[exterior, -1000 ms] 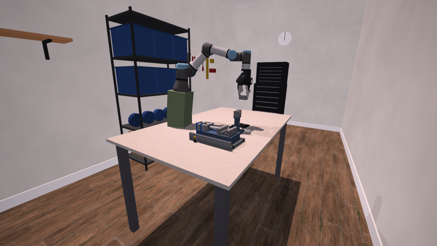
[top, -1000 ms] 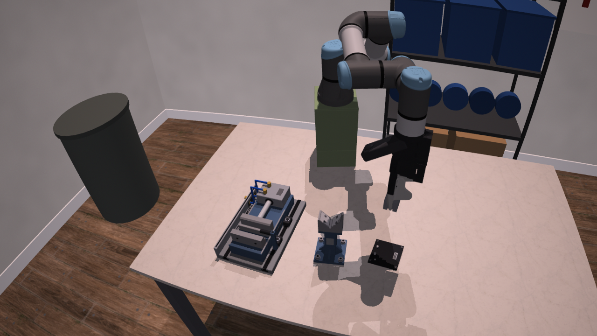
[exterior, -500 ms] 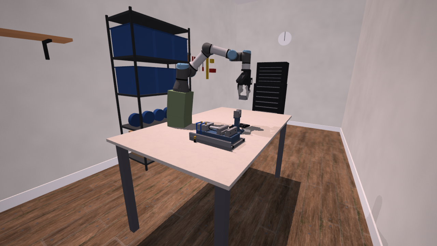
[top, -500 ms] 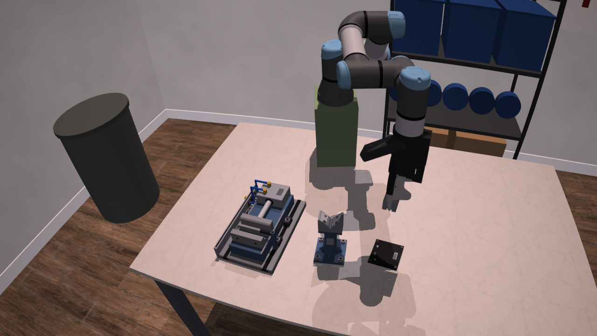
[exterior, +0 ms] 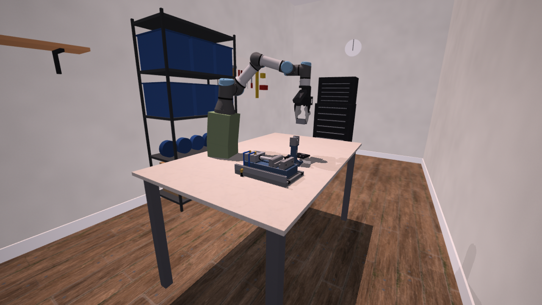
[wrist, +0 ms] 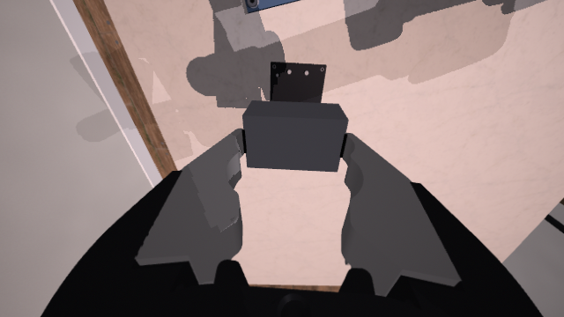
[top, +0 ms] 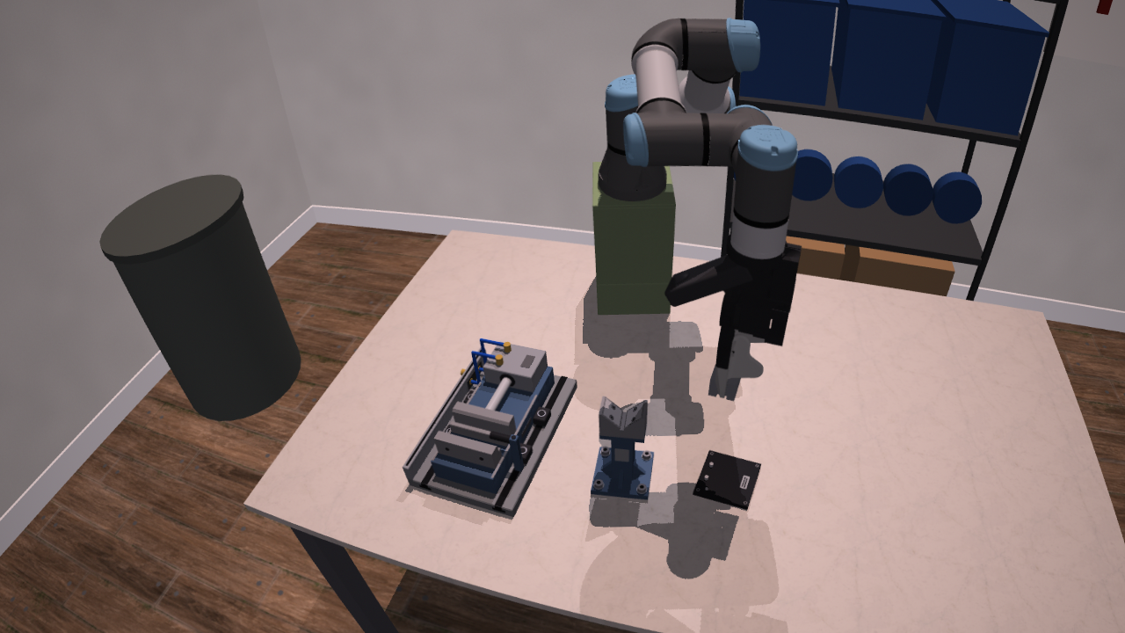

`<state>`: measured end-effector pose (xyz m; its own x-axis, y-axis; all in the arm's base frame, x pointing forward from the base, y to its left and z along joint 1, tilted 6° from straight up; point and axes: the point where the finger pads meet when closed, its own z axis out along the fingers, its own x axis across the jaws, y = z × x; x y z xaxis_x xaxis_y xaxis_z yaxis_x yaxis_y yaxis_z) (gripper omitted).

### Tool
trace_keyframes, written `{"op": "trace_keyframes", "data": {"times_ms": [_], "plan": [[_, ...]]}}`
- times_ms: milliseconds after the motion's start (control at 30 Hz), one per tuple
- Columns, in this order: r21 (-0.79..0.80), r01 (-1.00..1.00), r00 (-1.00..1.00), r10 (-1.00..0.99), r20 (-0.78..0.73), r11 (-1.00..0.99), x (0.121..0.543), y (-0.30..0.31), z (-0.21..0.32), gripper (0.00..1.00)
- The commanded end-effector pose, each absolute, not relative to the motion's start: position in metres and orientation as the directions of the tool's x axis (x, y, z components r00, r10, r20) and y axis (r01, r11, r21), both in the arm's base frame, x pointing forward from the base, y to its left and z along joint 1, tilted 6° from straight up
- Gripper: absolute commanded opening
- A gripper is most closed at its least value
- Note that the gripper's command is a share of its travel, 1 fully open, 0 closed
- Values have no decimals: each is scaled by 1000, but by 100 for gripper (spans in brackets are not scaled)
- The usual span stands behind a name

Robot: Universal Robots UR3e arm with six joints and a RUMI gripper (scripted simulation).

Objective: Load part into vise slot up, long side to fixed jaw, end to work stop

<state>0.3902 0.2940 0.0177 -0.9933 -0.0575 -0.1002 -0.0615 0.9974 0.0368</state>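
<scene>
Above 1 table [top: 889,440] [exterior: 212,181] [wrist: 441,154], 1 end effector [top: 724,367] [exterior: 301,120] [wrist: 293,133] gripping 1 block [exterior: 301,121] [wrist: 293,143], 1 vise [top: 472,448] [exterior: 271,167]

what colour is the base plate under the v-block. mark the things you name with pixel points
The base plate [top: 622,490] [wrist: 275,3] is blue, seen best in the top view.
</scene>
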Motion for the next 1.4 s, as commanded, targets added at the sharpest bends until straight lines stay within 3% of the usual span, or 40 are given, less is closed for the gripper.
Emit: {"op": "trace_keyframes", "data": {"times_ms": [0, 1367], "plan": [[37, -79, -992, -75, -105, 996, 397, 283, 19, 0], [21, -231, -968, -227, -109, 973, 430, 184, 18, 0]]}}
